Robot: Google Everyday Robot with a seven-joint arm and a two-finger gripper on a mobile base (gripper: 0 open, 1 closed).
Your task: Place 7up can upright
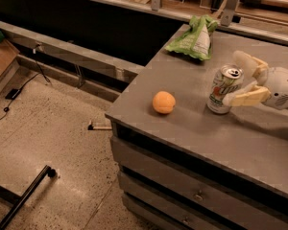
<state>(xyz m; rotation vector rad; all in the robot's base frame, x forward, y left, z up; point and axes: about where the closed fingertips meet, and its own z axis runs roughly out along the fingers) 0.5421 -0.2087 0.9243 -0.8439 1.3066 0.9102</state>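
Observation:
The 7up can [222,91], silver-white with a green logo and a shiny top, stands upright on the grey counter [192,128], right of the middle. My gripper [234,79] comes in from the right edge at can height. Its two cream fingers are spread, one behind the can [248,62] and one in front of it [246,98]. The fingers stand a little apart from the can's sides, so the gripper is open around its right side.
An orange fruit [163,102] lies on the counter left of the can. A light-green snack bag [194,38] lies at the counter's back. Drawers [197,195] sit under the counter. The floor at left holds a cardboard box [1,56] and cables.

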